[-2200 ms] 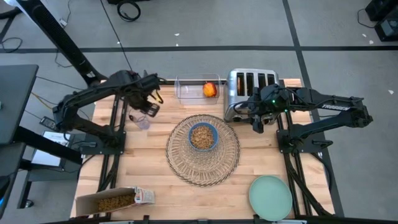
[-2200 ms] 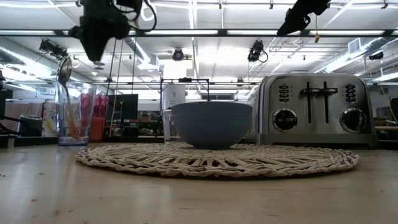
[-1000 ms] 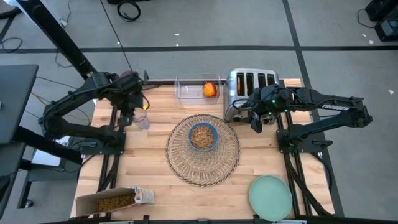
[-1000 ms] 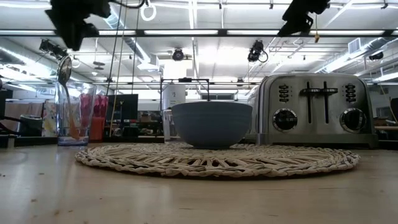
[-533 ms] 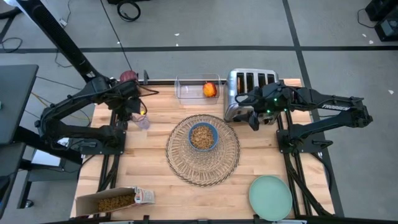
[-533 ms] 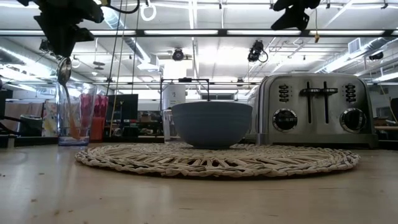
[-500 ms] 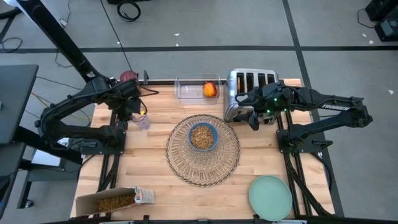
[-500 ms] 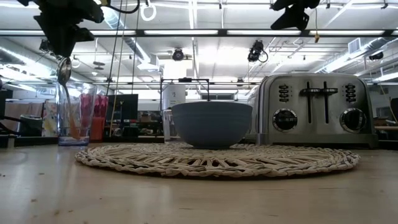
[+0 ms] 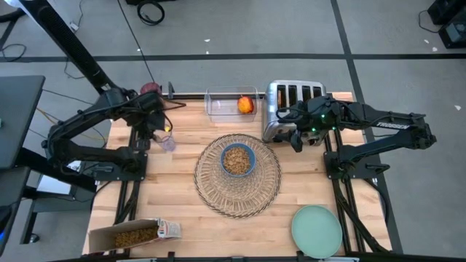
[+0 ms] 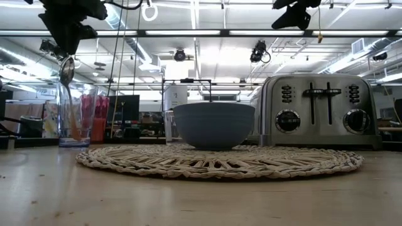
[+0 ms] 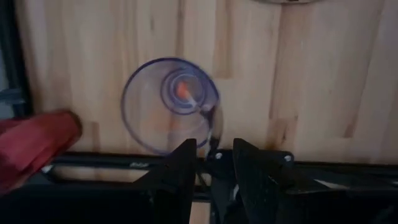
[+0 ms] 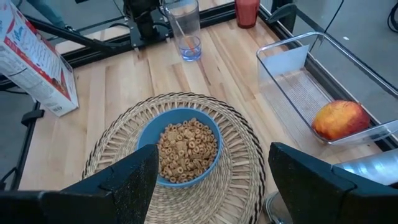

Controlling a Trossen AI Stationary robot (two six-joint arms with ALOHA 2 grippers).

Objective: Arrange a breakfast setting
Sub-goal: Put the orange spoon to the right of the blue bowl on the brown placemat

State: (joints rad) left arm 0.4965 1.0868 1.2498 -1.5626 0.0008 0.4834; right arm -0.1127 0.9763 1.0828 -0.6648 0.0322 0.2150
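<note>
The left end effector [image 11: 214, 152] hangs over a clear glass [image 9: 167, 142] that stands near the far left corner of the desk [image 9: 175, 200]. The orange-handled spoon [image 10: 65, 70] stands in that glass, handle down and metal bowl up. From the left wrist view the two dark fingers [image 11: 185, 167] are set narrowly apart, with the spoon's upper end rising toward the gap between them. Whether they touch it I cannot tell, and in the low view the spoon rests in the glass just beneath the end effector. The dark red cup [image 9: 151, 89] sits beyond the glass at the desk's far left edge. The large round woven wicker placemat [image 9: 218, 198] lies in the middle of the desk. The small blue bowl [image 9: 237, 159] stands on it a little toward the far side of centre and is filled with ring cereal. The right end effector [image 9: 296, 140] hovers above the desk just beside the near left corner of the silver toaster [image 9: 293, 97]. Its fingers are spread wide and nothing is between them. The orange-red fruit [image 9: 246, 105] lies in a clear tray [image 9: 218, 106] just to the left of the toaster at the far edge. The pale green plate [image 9: 317, 231] sits at the near right corner, well apart from the placemat. The cereal box [image 9: 131, 234] stands upright at the near left corner.
</note>
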